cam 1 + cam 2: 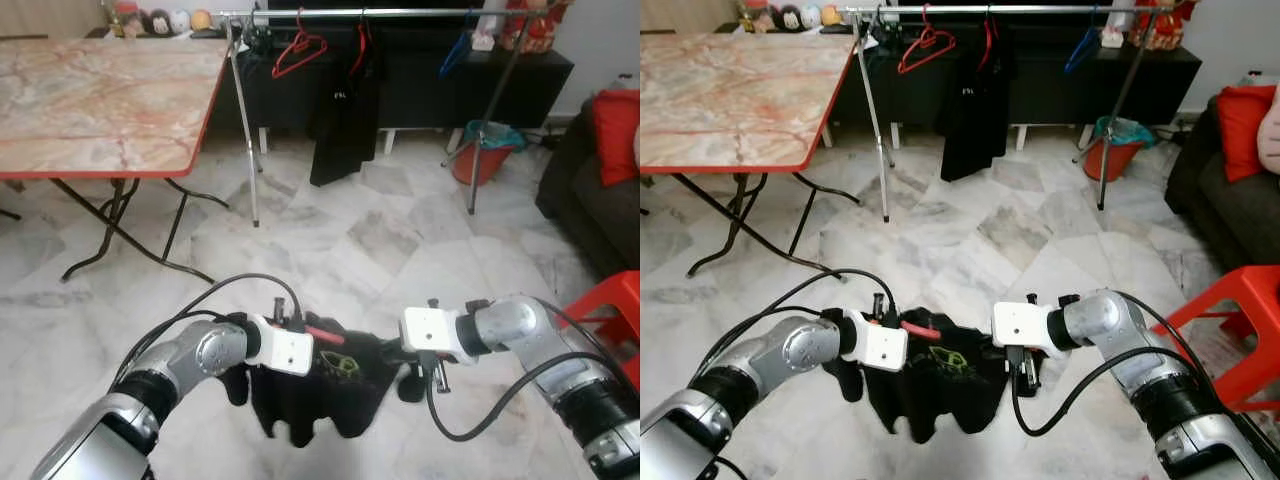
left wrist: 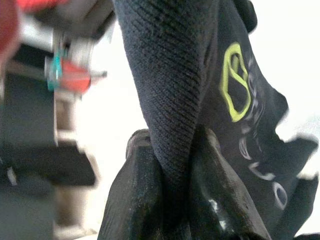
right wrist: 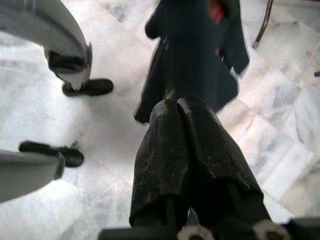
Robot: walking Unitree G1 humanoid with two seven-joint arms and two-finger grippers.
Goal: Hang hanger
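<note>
Closest to you, your left gripper [image 2: 170, 165] is pinching a fold of the black garment [image 1: 940, 385], its two fingers [image 2: 135, 190] closed on the cloth. Your right gripper [image 3: 182, 145] is hanging at the garment's other side with its fingers pressed together, but you cannot tell from these pictures whether any cloth or hanger is caught between them. Between the two wrists a red hanger [image 1: 920, 329] is poking out at the top of the garment, so you are holding the load low in front of you, above the marble floor [image 1: 350, 240].

Judging by this, you are carrying out the preparing step: the clothes rail [image 1: 400, 13] is standing well ahead, to the right of the folding table [image 1: 100, 100], with a red hanger on the rail [image 1: 298, 52] and a hanging black garment [image 1: 345, 115] already on it. Your next move is calling for staying in place and shifting and turning the garment and hanger between your grippers, and only later raising the hook over the bar.

On the held garment a yellow-green logo [image 2: 235, 80] is showing, with pale lettering beside it too blurred to read. Small white writing on the hanging garment is also illegible.
</note>
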